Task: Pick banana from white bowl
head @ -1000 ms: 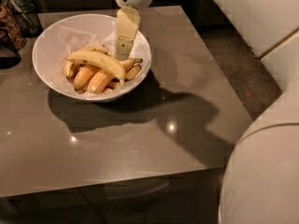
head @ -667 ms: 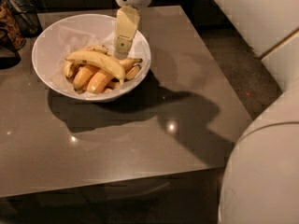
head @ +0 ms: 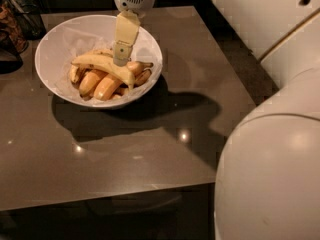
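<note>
The white bowl [head: 56, 41] stands on the far left part of a dark table. The long pale-yellow banana [head: 95, 60] lies across the top of the pile in it, curving from left to right. Shorter orange-yellow bananas [head: 104, 86] lie under and in front of it. My gripper [head: 121, 61] reaches down into the bowl from above and its tip is at the right half of the long banana, touching or just above it. The banana still lies on the pile.
The brown table [head: 125, 149] ends at a front edge near the bottom of the view and a right edge by the dark floor. My white body [head: 270, 174] fills the right side. Dark objects [head: 11, 26] stand at the far left.
The gripper has moved slightly left and down, closer onto the long banana. The bowl and bananas have not moved.
</note>
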Motion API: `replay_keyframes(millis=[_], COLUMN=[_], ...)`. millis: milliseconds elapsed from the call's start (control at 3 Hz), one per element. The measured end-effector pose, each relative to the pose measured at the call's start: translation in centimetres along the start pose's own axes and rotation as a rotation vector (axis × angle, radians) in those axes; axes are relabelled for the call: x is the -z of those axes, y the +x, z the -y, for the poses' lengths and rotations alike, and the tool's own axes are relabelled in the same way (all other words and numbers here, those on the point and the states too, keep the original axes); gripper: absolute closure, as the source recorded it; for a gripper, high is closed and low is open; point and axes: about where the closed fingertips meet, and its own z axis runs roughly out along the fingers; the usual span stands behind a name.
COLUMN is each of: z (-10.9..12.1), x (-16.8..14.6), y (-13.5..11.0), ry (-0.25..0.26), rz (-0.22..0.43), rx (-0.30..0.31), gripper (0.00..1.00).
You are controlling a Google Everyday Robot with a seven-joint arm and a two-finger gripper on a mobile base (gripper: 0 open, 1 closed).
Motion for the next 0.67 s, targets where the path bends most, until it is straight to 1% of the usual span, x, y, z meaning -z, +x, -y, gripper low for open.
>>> replay_keyframes(millis=[333,667], z=[-0.84,-0.83], x=[-2.43,-2.44], y=[-0.41,-0.41], ry=[-0.061,-0.062], rz=[-0.026,-0.025], rx=[-0.016,-0.016], gripper=[0.0,0.0])
